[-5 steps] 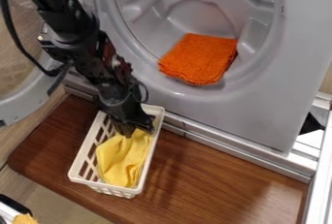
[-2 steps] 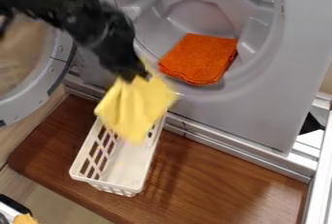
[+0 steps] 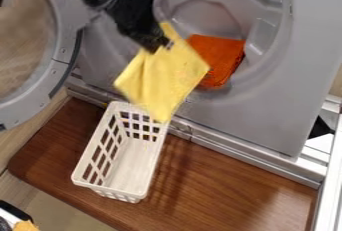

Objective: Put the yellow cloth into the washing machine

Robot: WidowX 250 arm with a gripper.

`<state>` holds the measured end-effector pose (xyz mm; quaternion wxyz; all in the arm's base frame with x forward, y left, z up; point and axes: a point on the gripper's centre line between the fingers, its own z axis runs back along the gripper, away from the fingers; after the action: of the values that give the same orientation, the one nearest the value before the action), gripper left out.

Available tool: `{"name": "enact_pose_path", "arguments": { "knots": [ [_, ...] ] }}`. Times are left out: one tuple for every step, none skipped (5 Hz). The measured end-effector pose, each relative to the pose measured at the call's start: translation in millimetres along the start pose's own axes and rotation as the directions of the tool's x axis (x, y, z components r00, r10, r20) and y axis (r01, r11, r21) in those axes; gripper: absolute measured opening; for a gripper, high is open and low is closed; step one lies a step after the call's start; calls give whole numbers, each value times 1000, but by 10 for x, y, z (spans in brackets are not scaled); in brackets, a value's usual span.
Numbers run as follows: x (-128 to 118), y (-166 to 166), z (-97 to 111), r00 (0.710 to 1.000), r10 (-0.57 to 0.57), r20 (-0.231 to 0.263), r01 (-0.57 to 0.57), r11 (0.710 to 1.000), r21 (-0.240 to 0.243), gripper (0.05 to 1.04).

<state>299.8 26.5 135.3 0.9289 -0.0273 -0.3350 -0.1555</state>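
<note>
My gripper [image 3: 160, 46] is at the upper middle, in front of the lower left rim of the washing machine [image 3: 270, 110] opening. It is shut on the top of the yellow cloth [image 3: 163, 75]. The cloth hangs down from it, spread wide, its lowest corner by the upper right edge of the white basket. From this view the cloth overlaps the left part of the orange cloth [image 3: 224, 55], which lies inside the drum opening.
The white basket [image 3: 122, 194] stands on the brown wooden board [image 3: 220, 190] below the machine. The round machine door [image 3: 61, 67] stands open at the left. A metal rail [image 3: 250, 160] runs along the machine's base.
The yellow cloth was in the basket, then lifted out of it in the gripper. Gripper and cloth have since moved up and right, nearer the opening. The basket and orange cloth have kept their places.
</note>
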Motion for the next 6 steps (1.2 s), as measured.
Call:
{"name": "enact_pose_path", "arguments": {
  "knots": [
    [153,68,-112,1000,1,9,-1,1000,-14,51],
    [284,170,-366,1000,18,2,-17,998,-52,51],
    [469,257,-635,1000,18,-3,-19,996,-85,51],
    [540,306,-913,999,42,-10,-42,990,-138,51],
    [542,289,-1112,1000,17,-13,-19,987,-158,72],
    [535,293,-1117,1000,4,-18,-6,989,-150,213]
  ]
}}
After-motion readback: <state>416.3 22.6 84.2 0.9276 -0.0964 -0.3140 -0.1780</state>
